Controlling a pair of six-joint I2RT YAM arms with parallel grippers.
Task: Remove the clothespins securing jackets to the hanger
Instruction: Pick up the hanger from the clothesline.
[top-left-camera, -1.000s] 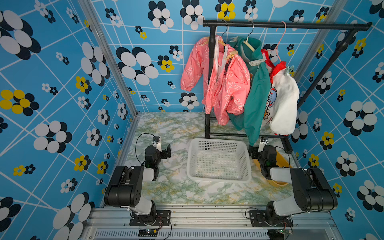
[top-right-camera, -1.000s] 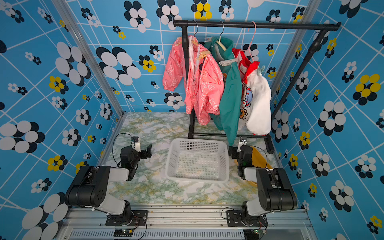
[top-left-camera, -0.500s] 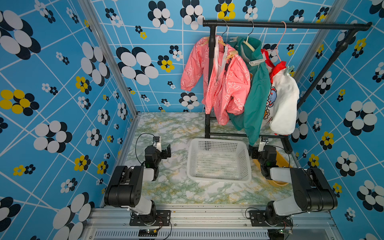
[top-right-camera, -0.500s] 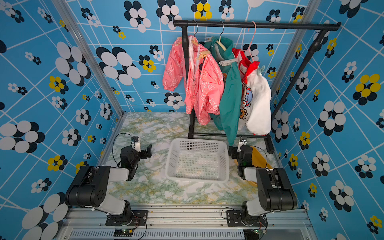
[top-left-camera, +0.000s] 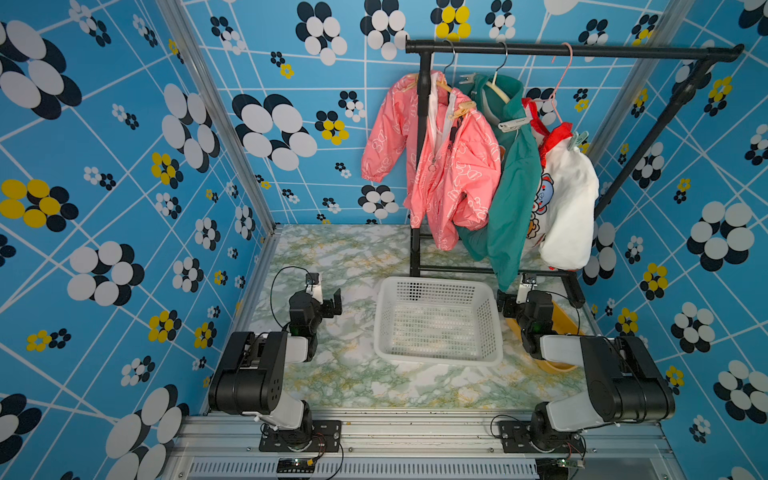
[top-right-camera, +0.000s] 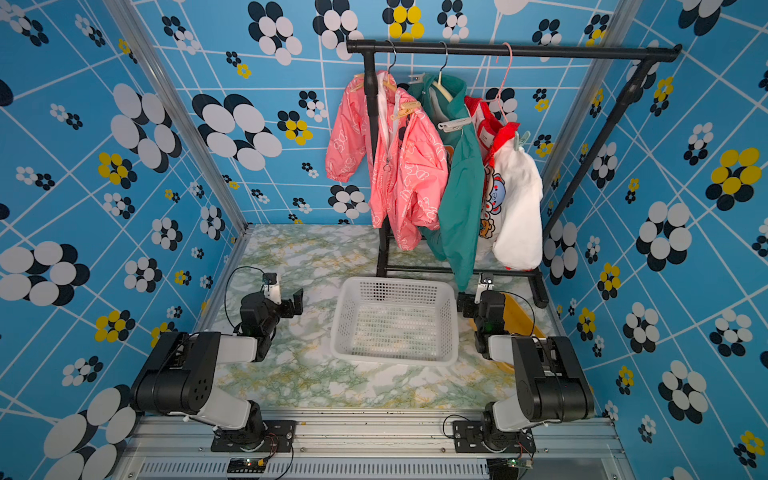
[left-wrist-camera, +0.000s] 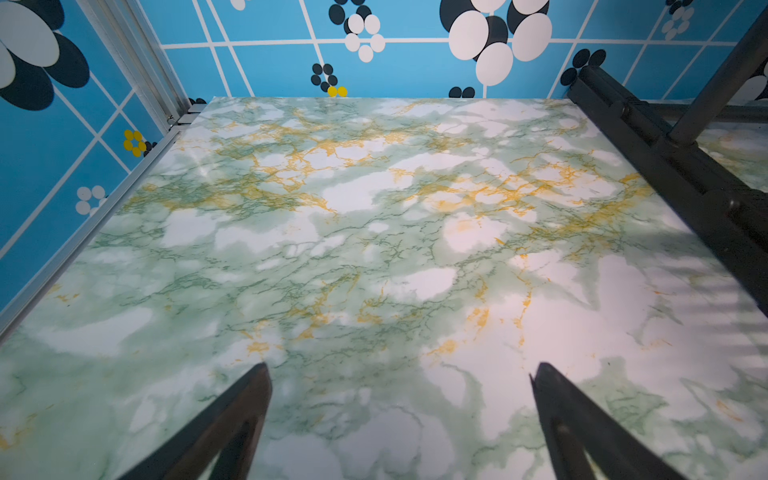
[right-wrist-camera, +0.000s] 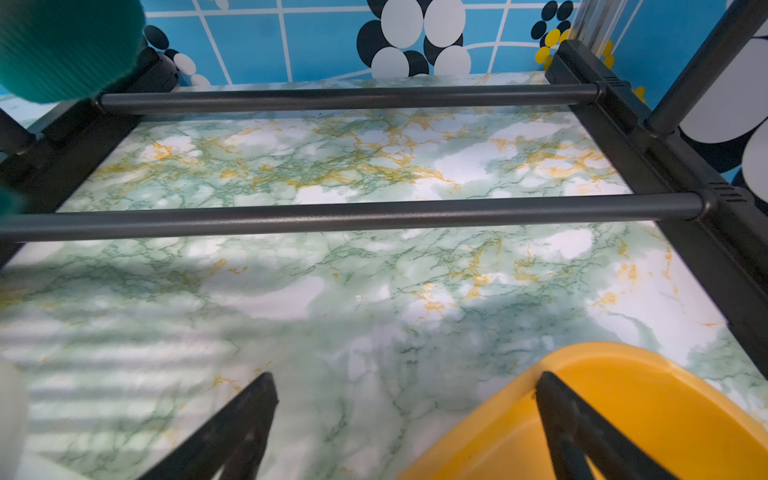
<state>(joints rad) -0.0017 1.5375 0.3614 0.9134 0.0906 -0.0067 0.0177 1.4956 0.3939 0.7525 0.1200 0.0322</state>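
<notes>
Clothespins (top-left-camera: 514, 124) clipped up high, nothing held

A tan clothespin (top-left-camera: 464, 107) sits on the pink jacket (top-left-camera: 449, 166), a grey one on the teal jacket (top-left-camera: 513, 199) and a pale green one (top-left-camera: 578, 139) on the white jacket (top-left-camera: 567, 208). All three jackets hang from the black rail (top-left-camera: 582, 50). Below them stands a white basket (top-left-camera: 384, 324). My left claw (left-wrist-camera: 399, 370) and right claw (right-wrist-camera: 405, 376) sit low on either side of it, fingers spread apart and empty. A yellow dish (right-wrist-camera: 623, 399) lies partly under the right claw.
</notes>
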